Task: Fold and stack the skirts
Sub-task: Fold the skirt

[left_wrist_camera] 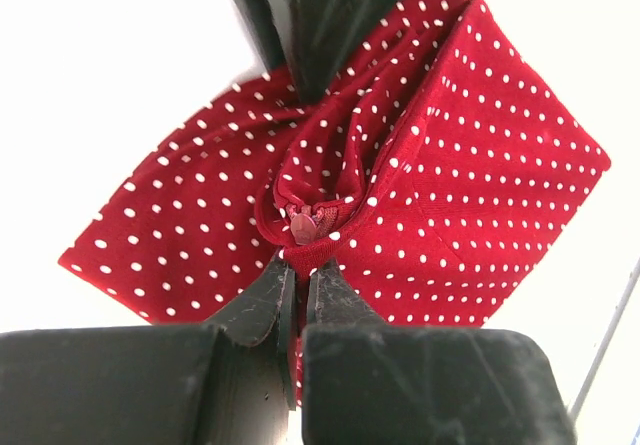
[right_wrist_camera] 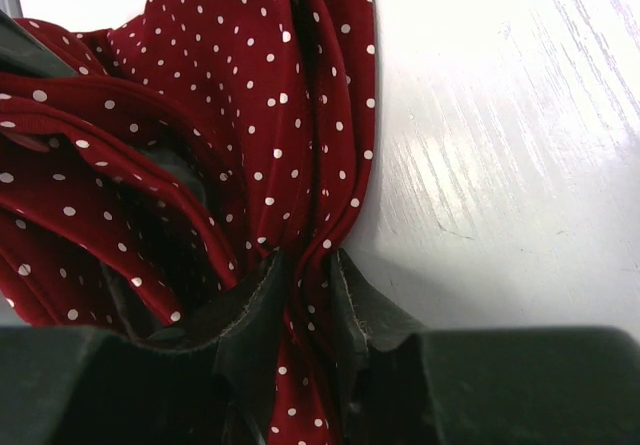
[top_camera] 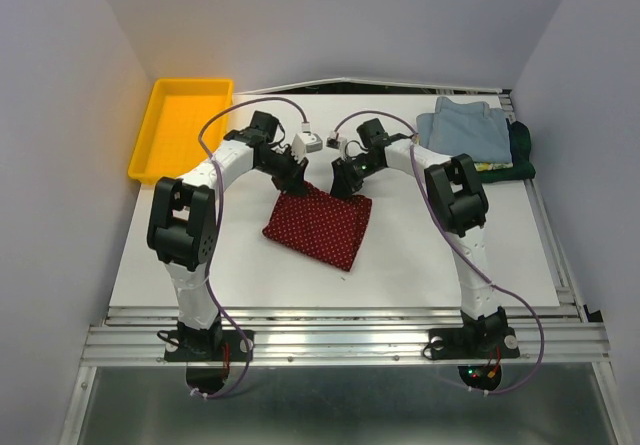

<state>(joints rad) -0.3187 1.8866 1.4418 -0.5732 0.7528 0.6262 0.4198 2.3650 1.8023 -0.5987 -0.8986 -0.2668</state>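
Mid-fold: red dotted skirt [top_camera: 320,225] lies mid tabletop [top_camera: 430,255]. I've got L pincer [left_wrist_camera: 300,270] & R pincer [right_wrist_camera: 305,265] nipped tight on its far edge. Next, I reckon: draw that edge nearward evenly, then stack on folded skirts [top_camera: 465,130] far right.

Open tabletop [top_camera: 400,265] lies in front of the dark red skirt [top_camera: 320,227] and to either side of it. The yellow tray [top_camera: 185,125] fills the far-left corner, and the folded skirts [top_camera: 468,130] fill the far-right.
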